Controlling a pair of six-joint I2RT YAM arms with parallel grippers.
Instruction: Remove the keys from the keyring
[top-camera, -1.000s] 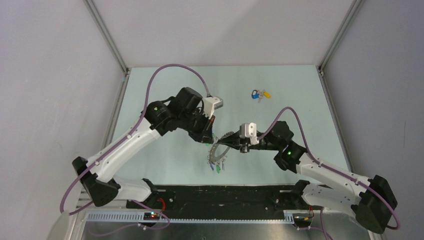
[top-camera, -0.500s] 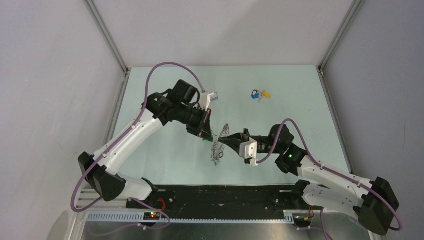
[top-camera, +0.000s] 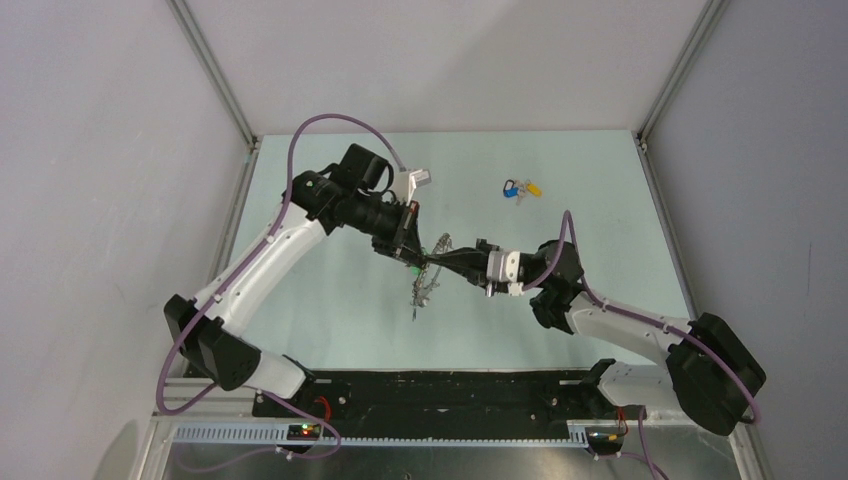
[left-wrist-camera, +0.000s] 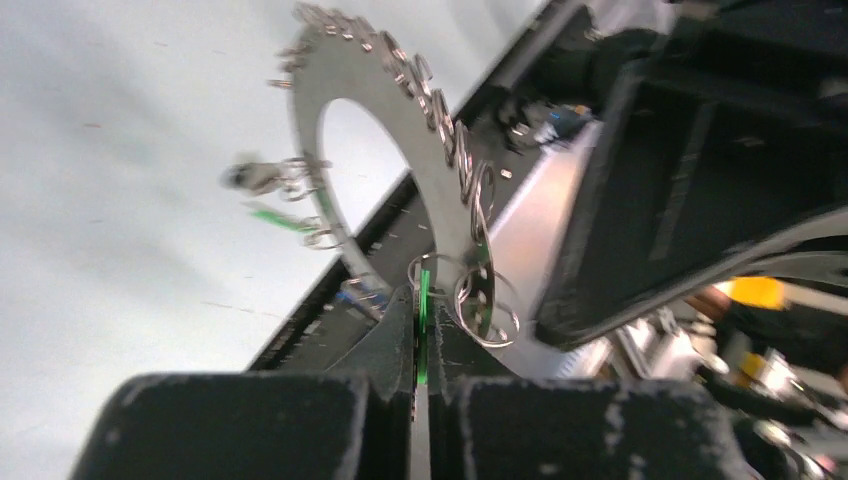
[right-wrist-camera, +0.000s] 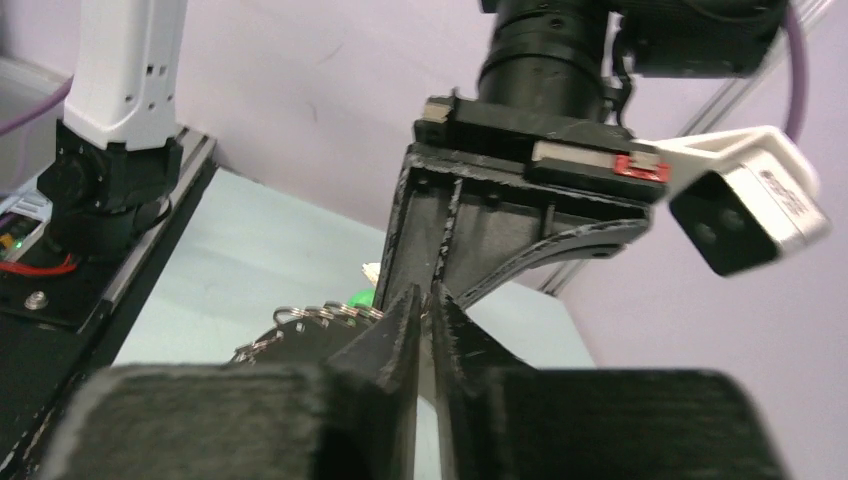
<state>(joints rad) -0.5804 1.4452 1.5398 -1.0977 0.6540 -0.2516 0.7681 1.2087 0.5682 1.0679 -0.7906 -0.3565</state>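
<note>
The keyring (top-camera: 434, 262), a flat grey toothed ring, hangs edge-on above the table between both grippers. My left gripper (top-camera: 409, 252) is shut on a green key head (left-wrist-camera: 424, 292) that hangs by a small split ring on the keyring (left-wrist-camera: 400, 110). My right gripper (top-camera: 450, 263) is nearly shut beside the keyring's rim, which shows dark in the right wrist view (right-wrist-camera: 300, 345). Other keys (left-wrist-camera: 283, 217) dangle from the rim, among them a blue one (left-wrist-camera: 358, 293). The green head also shows in the right wrist view (right-wrist-camera: 360, 298), beside my left gripper (right-wrist-camera: 432, 292).
A small bunch of blue- and yellow-headed keys (top-camera: 521, 188) lies on the pale green table (top-camera: 330, 300) at the back right. The black front strip (top-camera: 440, 385) runs along the near edge. Metal frame posts (top-camera: 215, 80) stand at the back corners.
The left gripper has lifted the keyring and carried it toward the back. The right wrist has turned a little.
</note>
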